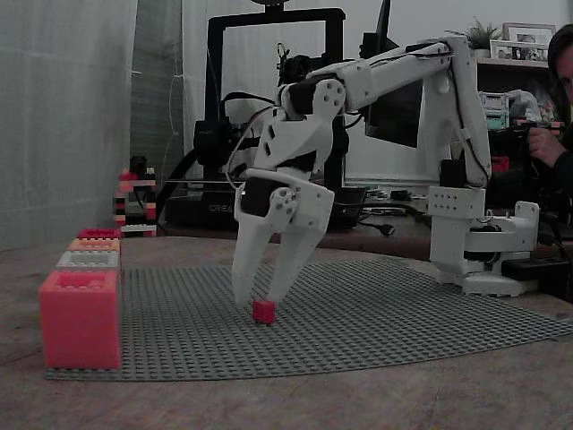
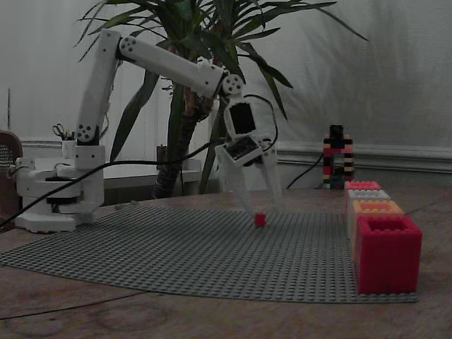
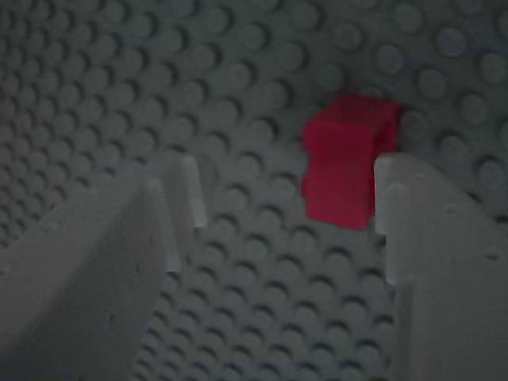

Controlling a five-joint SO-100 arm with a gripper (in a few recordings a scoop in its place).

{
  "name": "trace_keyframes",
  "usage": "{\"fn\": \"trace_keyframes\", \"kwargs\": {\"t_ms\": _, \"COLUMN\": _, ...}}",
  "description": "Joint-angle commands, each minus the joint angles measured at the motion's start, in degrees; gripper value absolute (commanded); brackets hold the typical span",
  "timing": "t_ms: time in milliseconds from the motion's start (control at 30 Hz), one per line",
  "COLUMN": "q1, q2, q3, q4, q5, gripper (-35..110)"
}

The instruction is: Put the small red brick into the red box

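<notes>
The small red brick (image 1: 263, 311) (image 2: 260, 219) (image 3: 345, 159) sits on the grey studded baseplate (image 1: 376, 313) near its middle. My gripper (image 1: 258, 296) (image 2: 263, 207) (image 3: 286, 206) points down at the brick and is open, its tips just above the plate. In the wrist view the brick lies between the fingers, close against the right finger (image 3: 413, 222) and well apart from the left one. The red box (image 2: 387, 253) (image 1: 98, 233) stands at the end of a row of boxes on the plate's edge, far from the gripper.
In that row stand an orange box (image 2: 378, 207) (image 1: 94, 245), a grey-white box (image 2: 369, 194) (image 1: 88, 260) and a pink-coral box (image 1: 79, 318) (image 2: 362, 185). A small tower of mixed bricks (image 1: 134, 202) (image 2: 337, 157) stands beyond the plate. A person (image 1: 560, 98) sits behind the table.
</notes>
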Motion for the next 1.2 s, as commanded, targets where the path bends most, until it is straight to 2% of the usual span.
{"fn": "trace_keyframes", "kwargs": {"t_ms": 0, "q1": -0.9, "q2": 0.5, "q3": -4.6, "q4": 0.6, "q5": -0.2, "gripper": 16}}
{"fn": "trace_keyframes", "kwargs": {"t_ms": 133, "q1": -0.9, "q2": -1.2, "q3": -5.4, "q4": 0.6, "q5": -0.5, "gripper": 11}}
{"fn": "trace_keyframes", "kwargs": {"t_ms": 233, "q1": -0.8, "q2": -2.4, "q3": -6.5, "q4": 0.6, "q5": 0.1, "gripper": 0}}
{"fn": "trace_keyframes", "kwargs": {"t_ms": 400, "q1": 1.0, "q2": 0.0, "q3": -11.2, "q4": 2.6, "q5": 3.7, "gripper": 0}}
{"fn": "trace_keyframes", "kwargs": {"t_ms": 567, "q1": 13.3, "q2": 1.2, "q3": -26.4, "q4": 6.1, "q5": 16.0, "gripper": 0}}
{"fn": "trace_keyframes", "kwargs": {"t_ms": 700, "q1": 25.0, "q2": -0.5, "q3": -34.2, "q4": 6.9, "q5": 22.0, "gripper": 0}}
{"fn": "trace_keyframes", "kwargs": {"t_ms": 900, "q1": 37.6, "q2": -7.6, "q3": -40.5, "q4": -1.8, "q5": 21.1, "gripper": 0}}
{"fn": "trace_keyframes", "kwargs": {"t_ms": 1167, "q1": 43.9, "q2": -20.5, "q3": -47.1, "q4": -14.9, "q5": 17.1, "gripper": 0}}
